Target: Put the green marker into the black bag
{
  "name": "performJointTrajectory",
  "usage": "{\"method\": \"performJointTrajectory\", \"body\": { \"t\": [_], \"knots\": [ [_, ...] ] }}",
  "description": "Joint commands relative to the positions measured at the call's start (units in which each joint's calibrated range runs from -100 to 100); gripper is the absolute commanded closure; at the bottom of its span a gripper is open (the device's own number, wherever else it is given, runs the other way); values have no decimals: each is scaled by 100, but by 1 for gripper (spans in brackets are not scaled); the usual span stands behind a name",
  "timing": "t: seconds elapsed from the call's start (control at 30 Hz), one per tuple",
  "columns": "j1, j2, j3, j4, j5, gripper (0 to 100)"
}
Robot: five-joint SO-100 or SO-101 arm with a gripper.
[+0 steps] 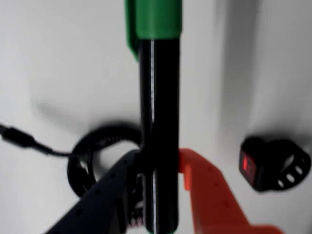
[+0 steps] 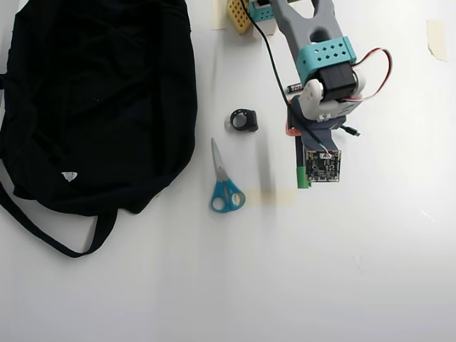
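Marker (image 1: 158, 122), glossy black barrel, green cap.

Between gripper (image 2: 300, 158) and black bag (image 2: 92, 100), in the overhead view: a small black ring-shaped gadget (image 2: 244, 120) and blue-handled scissors (image 2: 223, 182), near each other, with bare table (image 2: 235, 285) below them. Wide open table lower right. Beneath the held green marker (image 1: 158, 122), in the wrist view: a coiled black cable (image 1: 90, 156) at left

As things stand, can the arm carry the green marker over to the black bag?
Probably yes: the fingers are shut on the green marker, and only scissors and a small black ring-shaped device lie low on the table before the black bag.
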Motion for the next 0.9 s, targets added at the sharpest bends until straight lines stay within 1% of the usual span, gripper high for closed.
{"method": "performJointTrajectory", "body": {
  "t": [0.0, 0.23, 0.4, 0.7, 0.87],
  "knots": [
    [65, -993, 626, -88, -22, 98],
    [245, -2179, 1910, -329, -22, 98],
    [544, -2835, 2476, -390, -22, 98],
    [1299, -3333, 2638, -355, 52, 98],
    [1875, -3408, 2638, -355, 94, 98]
  ]
}}
